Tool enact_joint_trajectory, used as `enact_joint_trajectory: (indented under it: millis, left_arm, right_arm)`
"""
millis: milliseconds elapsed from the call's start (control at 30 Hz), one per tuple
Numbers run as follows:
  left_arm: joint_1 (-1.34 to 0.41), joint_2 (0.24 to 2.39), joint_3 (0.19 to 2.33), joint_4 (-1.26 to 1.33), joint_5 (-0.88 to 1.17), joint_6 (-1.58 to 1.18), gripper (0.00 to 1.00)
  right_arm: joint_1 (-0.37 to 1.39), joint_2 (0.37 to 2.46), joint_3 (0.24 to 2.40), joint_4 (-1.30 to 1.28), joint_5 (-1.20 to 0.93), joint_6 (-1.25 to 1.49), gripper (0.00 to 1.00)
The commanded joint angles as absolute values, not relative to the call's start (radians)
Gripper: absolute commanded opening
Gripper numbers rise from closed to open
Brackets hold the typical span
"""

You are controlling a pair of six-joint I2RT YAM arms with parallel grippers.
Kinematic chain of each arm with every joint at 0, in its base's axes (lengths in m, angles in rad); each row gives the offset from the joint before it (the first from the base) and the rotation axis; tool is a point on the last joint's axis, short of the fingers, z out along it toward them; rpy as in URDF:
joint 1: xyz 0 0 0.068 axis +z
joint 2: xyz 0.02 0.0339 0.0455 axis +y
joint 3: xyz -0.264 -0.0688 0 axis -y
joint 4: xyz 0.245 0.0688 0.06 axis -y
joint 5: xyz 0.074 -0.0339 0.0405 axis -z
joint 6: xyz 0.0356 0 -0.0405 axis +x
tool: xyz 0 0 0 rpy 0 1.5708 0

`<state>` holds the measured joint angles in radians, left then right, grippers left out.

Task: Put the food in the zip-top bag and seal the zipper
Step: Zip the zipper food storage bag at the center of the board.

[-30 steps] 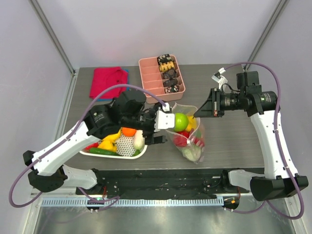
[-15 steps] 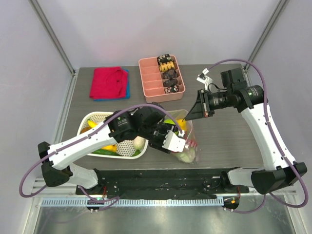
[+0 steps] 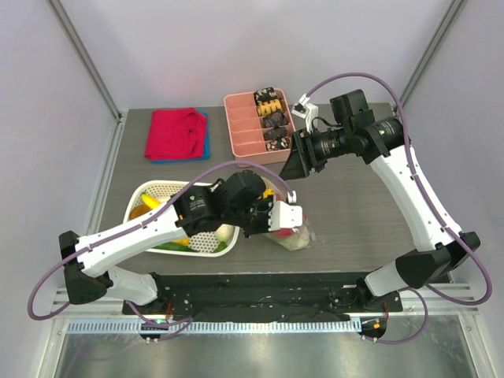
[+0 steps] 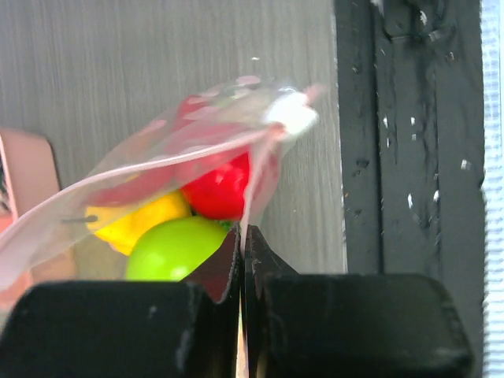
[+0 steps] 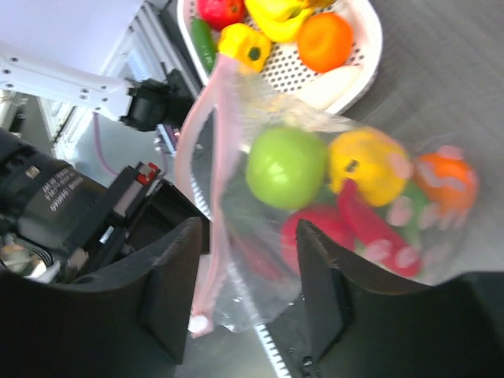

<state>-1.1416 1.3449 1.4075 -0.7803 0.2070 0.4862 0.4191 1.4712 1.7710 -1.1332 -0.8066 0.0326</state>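
Top view: at frame centre, the left tool [image 3: 294,217] meets the zip-top bag [image 3: 293,238] held up above the tabletop [image 3: 354,213]. The right tool [image 3: 297,163] hangs higher in frame, apart.

Left wrist view: the jaws are together, clamped on the pink zipper [image 4: 260,169], probably to press it closed.

Right wrist view: the jaws are apart and empty. The food [image 5: 287,167] shows bright through the clear film.

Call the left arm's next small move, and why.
Probably slide the left gripper along the zipper to press it shut: its jaws are shut on an edge of the zip-top bag, food is already inside, and the right gripper stands open, clear of the bag.
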Motion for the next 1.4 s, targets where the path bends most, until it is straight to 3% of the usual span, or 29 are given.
enact_joint_trajectory:
  millis: [0,167,333,533,667,933,1367]
  left_arm:
    - [-1.092,1.301,1.368,-0.592,0.13,0.23,0.0]
    - [-1.049,1.334,1.399,-0.557,0.141,0.131,0.0]
    - [-0.997,1.382,1.48,-0.577,0.212,0.097,0.0]
    - [-0.992,1.42,1.545,-0.572,0.278,0.092,0.0]
    - [-0.992,1.445,1.578,-0.586,0.296,0.094,0.0]
    - [-0.992,1.471,1.611,-0.581,0.334,0.084,0.0]
    - [-0.993,1.488,1.634,-0.572,0.367,0.077,0.0]
  right_arm:
    - [0.413,1.422,1.792,-1.049,-0.706,-0.049,0.62]
    - [0.341,1.296,1.694,-0.988,-0.666,-0.136,0.65]
    - [0.324,1.081,1.511,-0.971,-0.632,-0.239,0.63]
    - [0.324,0.797,1.218,-0.764,-0.598,-0.233,0.58]
    - [0.324,0.709,1.126,-0.687,-0.617,-0.256,0.54]
    - [0.324,0.686,1.046,-0.605,-0.62,-0.249,0.53]
    - [0.325,0.7,0.963,-0.505,-0.641,-0.259,0.42]
